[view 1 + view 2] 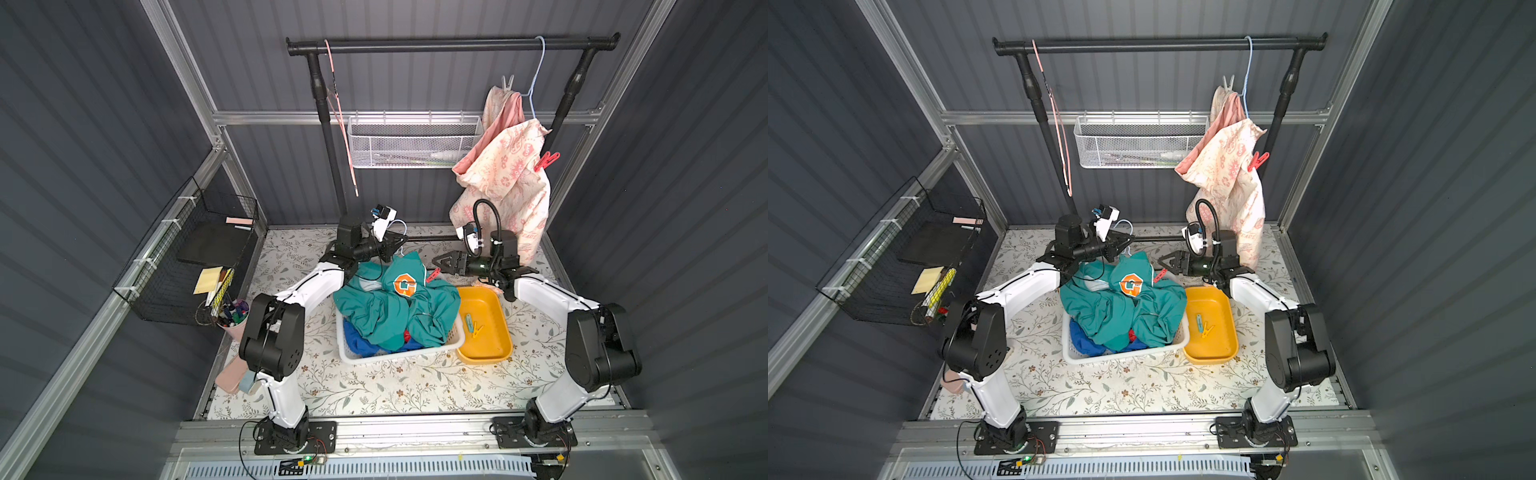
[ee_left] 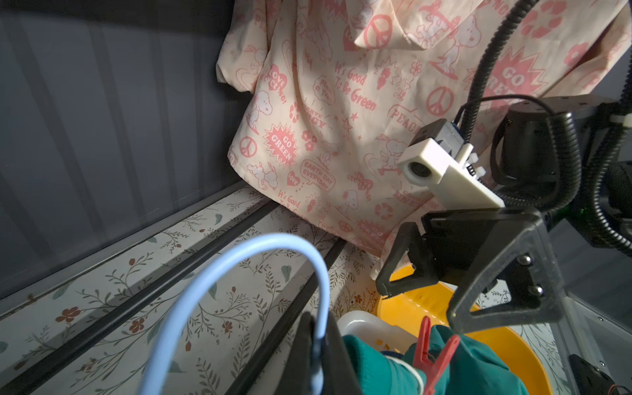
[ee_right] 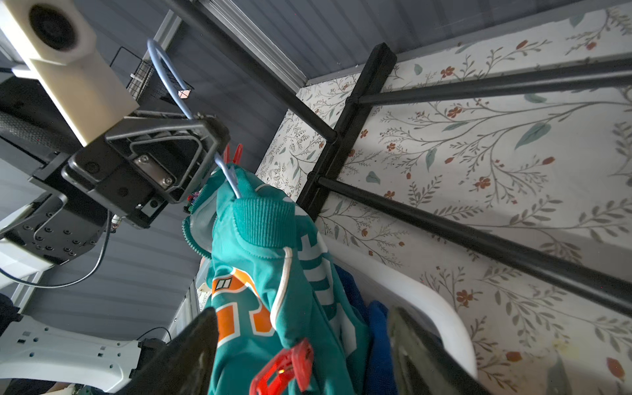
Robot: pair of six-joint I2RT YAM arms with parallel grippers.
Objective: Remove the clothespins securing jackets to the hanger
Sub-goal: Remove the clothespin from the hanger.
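A pink hanger (image 1: 343,124) hangs bare at the left of the black rail (image 1: 453,43). Below it the left end effector (image 1: 394,242) is pressed together on the wire of a light-blue hanger (image 2: 273,270). The teal jacket (image 1: 399,307) hangs by its collar from that hanger and spills into the white basket (image 1: 415,353) on the surface, over the blue jacket (image 1: 357,345). In the right wrist view a red clothespin (image 3: 236,152) sticks up at the collar, just beside the left end effector. Another red clothespin (image 1: 432,275) is clipped on the teal jacket's right shoulder. The right end effector (image 1: 440,262) is there, its fingers (image 3: 191,352) spread wide on either side of this pin; whether they touch it I cannot tell. Right of the basket, the yellow tray (image 1: 484,358) holds a teal clothespin (image 1: 468,321) and a yellow clothespin (image 1: 478,330). At the far right the cream jacket (image 1: 507,174) hangs from the rail, with a whitish clothespin (image 1: 508,82) at its top and a coral clothespin (image 1: 546,160) on its right side
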